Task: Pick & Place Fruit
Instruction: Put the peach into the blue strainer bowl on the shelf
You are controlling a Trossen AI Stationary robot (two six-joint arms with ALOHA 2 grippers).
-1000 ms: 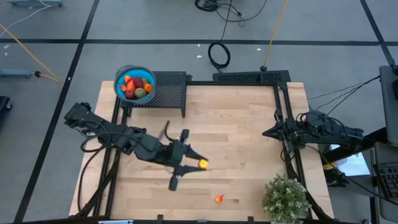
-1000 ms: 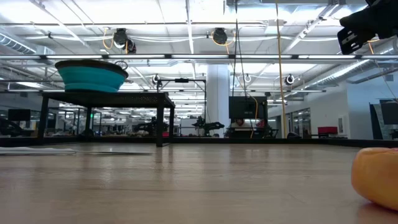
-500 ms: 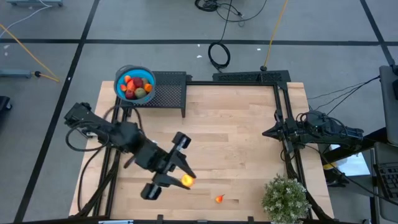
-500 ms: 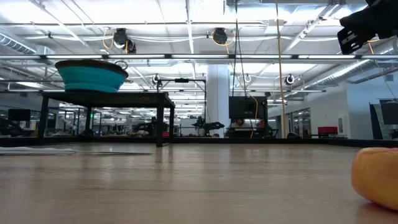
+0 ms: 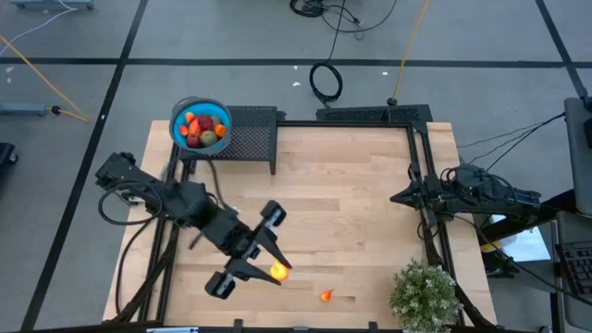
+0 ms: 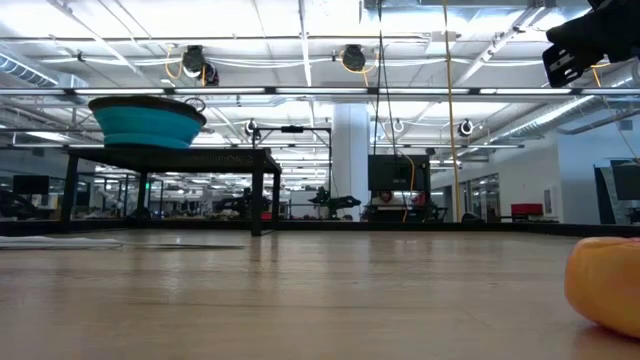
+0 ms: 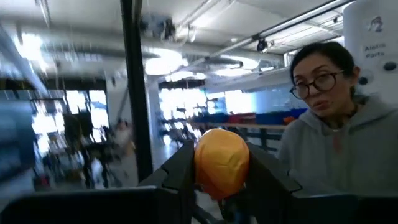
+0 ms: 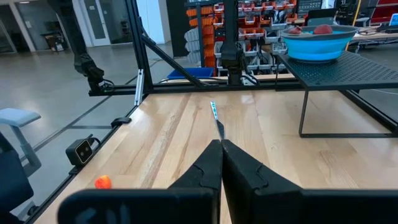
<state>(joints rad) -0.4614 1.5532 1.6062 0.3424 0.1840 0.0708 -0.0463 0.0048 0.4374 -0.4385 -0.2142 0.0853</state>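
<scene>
My left gripper point(image 5: 277, 271) holds an orange fruit point(image 7: 221, 161) between its jaws; next I must carry it to the bowl point(image 5: 200, 123). The right gripper point(image 8: 221, 147) waits closed.

A readable label: "Aloha Parts".

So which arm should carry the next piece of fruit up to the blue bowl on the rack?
Left. Its claw already grips an orange fruit above the table, on the same side as the blue bowl. The right claw is shut and empty, parked at the table's far right edge.
</scene>
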